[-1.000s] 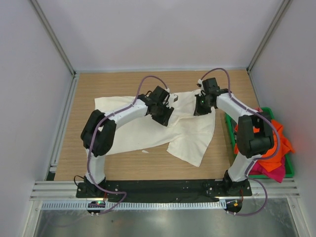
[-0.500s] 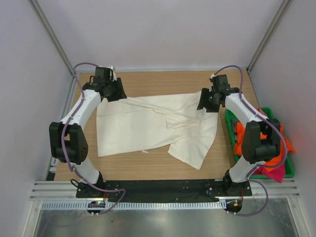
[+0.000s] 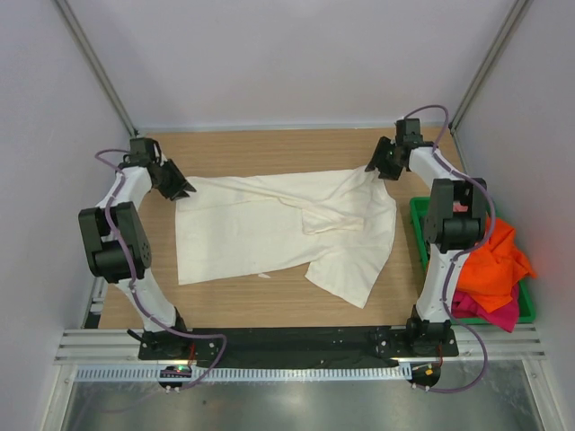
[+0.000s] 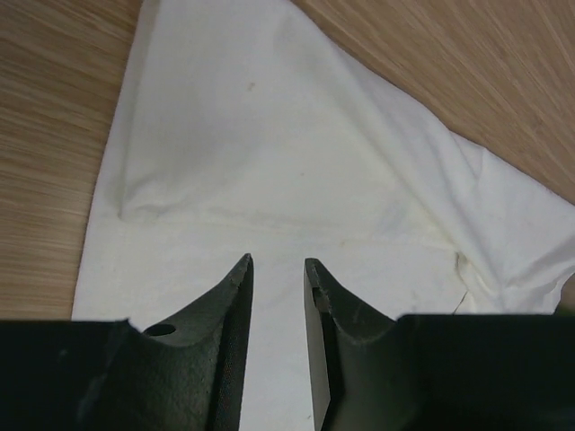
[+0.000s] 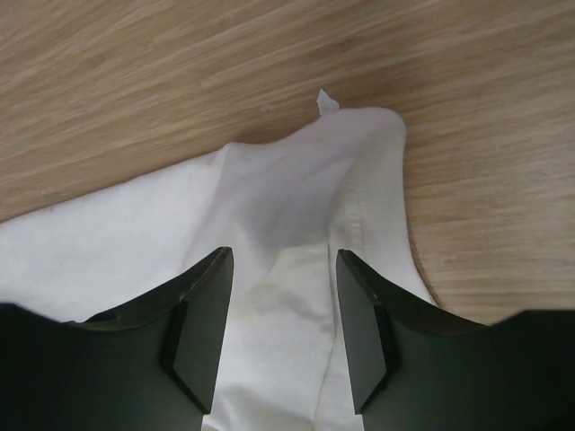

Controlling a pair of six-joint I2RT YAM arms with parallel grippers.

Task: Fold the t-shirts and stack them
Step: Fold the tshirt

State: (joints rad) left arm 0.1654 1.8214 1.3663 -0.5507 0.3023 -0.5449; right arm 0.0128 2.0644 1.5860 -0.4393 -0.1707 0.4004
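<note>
- Grippers first: the left gripper point(image 4: 277, 262) sits at about 10 o'clock on the table, over the far left corner of the cream shirt point(image 3: 269, 224). Its jaws are only a narrow slit apart, and I can see nothing pinched between them.
- Over at about 1 o'clock, the right gripper point(image 5: 283, 256) stands wide apart, straddling a small hump of cloth at the shirt's far right corner, without closing on it.
- The table point(image 3: 269, 148) is bare wood around the cloth, and no folded pile lies anywhere on it.
- That cream shirt fills the middle of the table. Its far edge runs fairly straight from one gripper to the other.
- It is not flat yet. A rumpled flap lies doubled over near the centre, and a loose part trails toward 5 o'clock.
- To my eye this is the spreading-out stage, with no real fold made.
- The green bin point(image 3: 416, 224) stands at 3 to 4 o'clock, just beside the right arm.
- An orange shirt point(image 3: 490, 269) is heaped in the bin, spilling over its right rim.
- A magenta shirt point(image 3: 490, 312) is bunched under the orange one, at the bin's near end.
- I would call the job barely begun: one shirt laid out, none folded, none stacked, and at least two waiting in the bin.
</note>
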